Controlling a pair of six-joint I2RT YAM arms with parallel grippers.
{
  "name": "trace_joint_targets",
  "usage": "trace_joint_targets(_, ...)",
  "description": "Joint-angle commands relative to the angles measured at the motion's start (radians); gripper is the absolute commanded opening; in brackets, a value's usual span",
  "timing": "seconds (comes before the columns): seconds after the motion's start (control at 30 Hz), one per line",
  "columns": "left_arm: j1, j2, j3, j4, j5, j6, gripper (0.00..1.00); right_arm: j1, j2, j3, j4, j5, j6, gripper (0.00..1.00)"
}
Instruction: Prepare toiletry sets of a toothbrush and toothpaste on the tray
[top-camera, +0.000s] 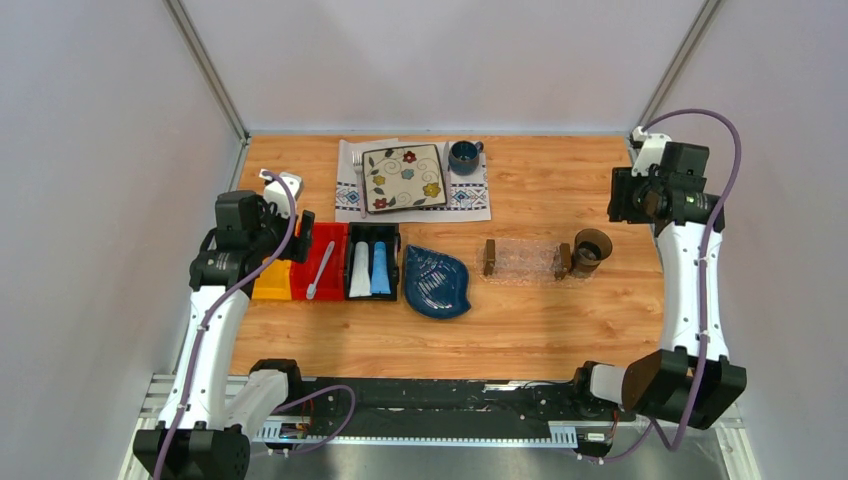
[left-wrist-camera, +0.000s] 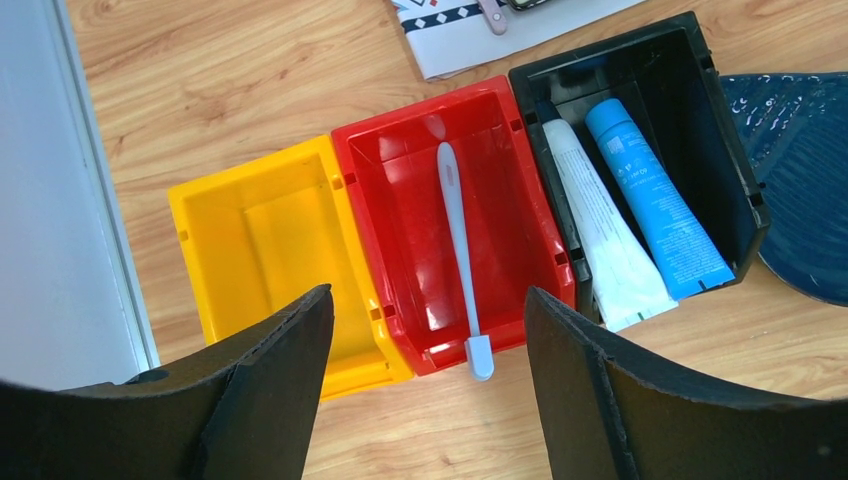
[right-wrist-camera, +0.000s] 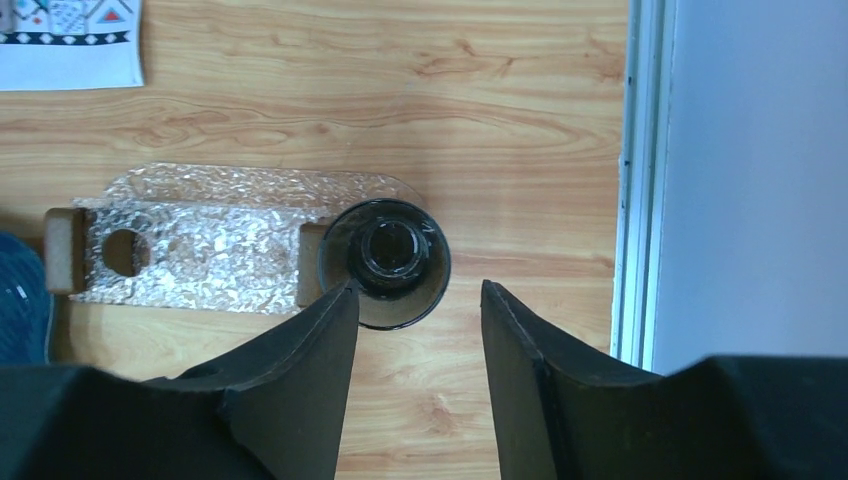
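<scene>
Closest to the lens, my left gripper (left-wrist-camera: 425, 297) hangs with its jaws spread wide and holds nothing. Under it the toothbrush (left-wrist-camera: 458, 240) lies in the red bin (left-wrist-camera: 400, 230), with one end sticking over the near rim. Next to it, in the black bin (left-wrist-camera: 690, 70), the white toothpaste (left-wrist-camera: 605, 250) and the blue toothpaste (left-wrist-camera: 655, 205) lie side by side. My right gripper (right-wrist-camera: 418, 290) is also open and empty, high above the bench (right-wrist-camera: 400, 80). Below it stands the tray (right-wrist-camera: 220, 245), and a dark glass cup (right-wrist-camera: 385, 262) touches its right wooden block.
</scene>
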Motion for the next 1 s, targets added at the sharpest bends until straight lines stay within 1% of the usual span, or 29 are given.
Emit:
trace_joint_targets(0.0, 0.007, 0.016, 0.003, -0.007, 0.019, 0.016, 0.78, 0.052, -0.058, 0.036, 0.024, -0.03, 0.023, 0.53)
trace_joint_targets(0.13, 0.007, 0.024, -0.004, -0.016, 0.051, 0.033, 0.77, 0.109, -0.11, 0.007, 0.071, -0.053, 0.049, 0.54)
trace_joint_targets(0.33, 0.004, 0.027, -0.013, -0.019, 0.036, 0.043, 0.76, 0.203, -0.187, -0.039, 0.14, -0.148, 0.083, 0.55)
trace_joint_targets(0.43, 0.006, 0.031, -0.018, -0.021, 0.044, 0.043, 0.76, 0.238, -0.228, -0.089, 0.2, -0.212, 0.095, 0.55)
trace_joint_targets(0.47, 0.006, 0.028, -0.02, -0.019, 0.057, 0.047, 0.76, 0.269, -0.239, -0.105, 0.217, -0.226, 0.101, 0.56)
trace_joint_targets(0.5, 0.007, 0.025, -0.021, -0.018, 0.062, 0.048, 0.79, 0.275, -0.25, -0.137, 0.231, -0.252, 0.104, 0.57)
trace_joint_targets(0.6, 0.006, 0.027, -0.02, -0.016, 0.088, 0.051, 0.79, 0.303, -0.285, -0.198, 0.286, -0.275, 0.103, 0.59)
trace_joint_targets(0.67, 0.006, 0.028, -0.007, -0.021, 0.12, 0.044, 0.8, 0.319, -0.294, -0.229, 0.323, -0.277, 0.103, 0.6)
trace_joint_targets(0.83, 0.003, 0.051, 0.016, -0.018, 0.193, -0.004, 0.8, 0.365, -0.273, -0.286, 0.347, -0.249, 0.081, 0.6)
trace_joint_targets(0.97, -0.007, 0.11, 0.046, -0.015, 0.209, -0.044, 0.75, 0.388, -0.271, -0.31, 0.357, -0.215, 0.072, 0.59)
